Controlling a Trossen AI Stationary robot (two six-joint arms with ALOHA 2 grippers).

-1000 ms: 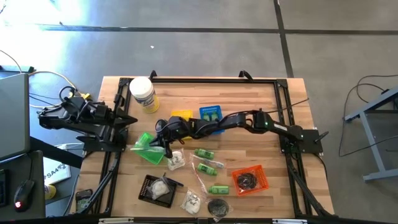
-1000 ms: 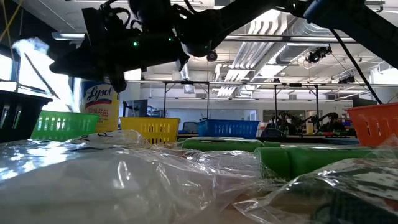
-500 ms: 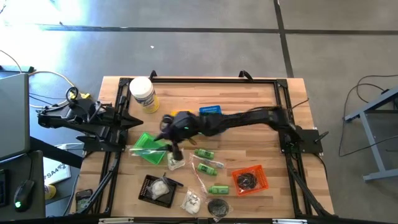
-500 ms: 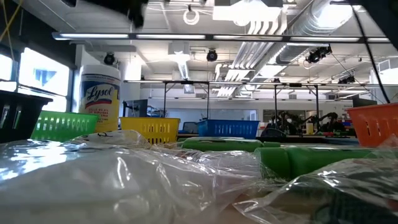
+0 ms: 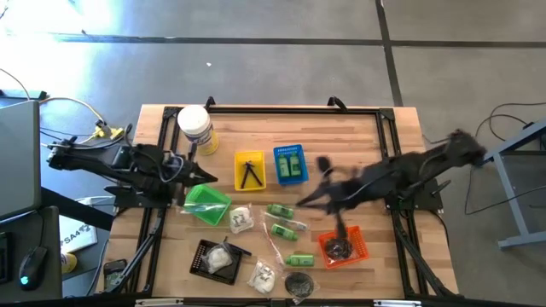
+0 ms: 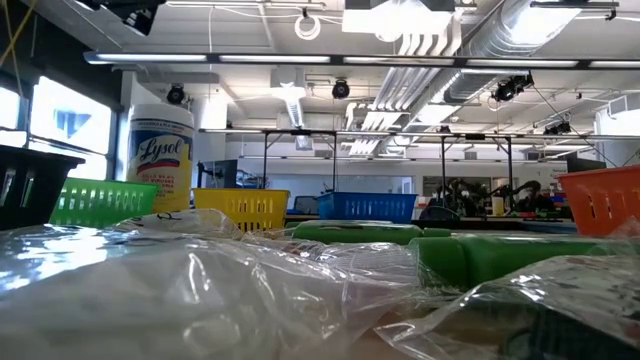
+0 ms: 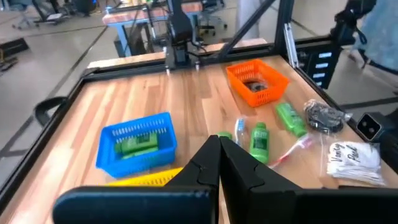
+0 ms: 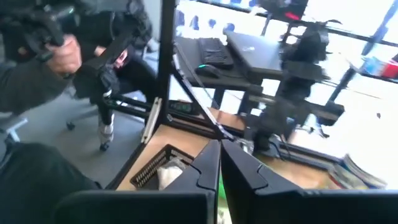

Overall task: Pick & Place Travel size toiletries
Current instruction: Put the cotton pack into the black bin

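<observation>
1. We see the left gripper (image 5: 207, 176) at the table's left side, over the green basket (image 5: 207, 203); its fingers are pressed together, nothing held, clear in the left wrist view (image 7: 219, 144).
2. The right gripper (image 5: 300, 202) is blurred in the high view, above the middle-right of the table near the orange basket (image 5: 344, 246); its fingers (image 8: 219, 149) are pressed together and empty in the right wrist view.
3. Small black piece (image 5: 249, 174) lies in the yellow basket (image 5: 249, 159).
4. Green bottles (image 5: 291, 161) sit in the blue basket (image 5: 290, 176).
5. Loose on the wood: one green bottle (image 5: 279, 210), another green tube (image 5: 287, 226) just below it, a third (image 5: 299, 259) beside the orange basket.
6. Clear packets with white contents: one (image 5: 241, 219) just right of the green basket, one (image 5: 219, 254) in the black tray (image 5: 203, 263), one (image 5: 262, 275) near the front edge.
7. A long thin clear packet (image 5: 272, 244) lies between the tray and the green tubes.
8. White jar (image 5: 196, 129) stands at the back left.
9. A person's hand (image 8: 65, 53) shows beyond the table in the right wrist view.
</observation>
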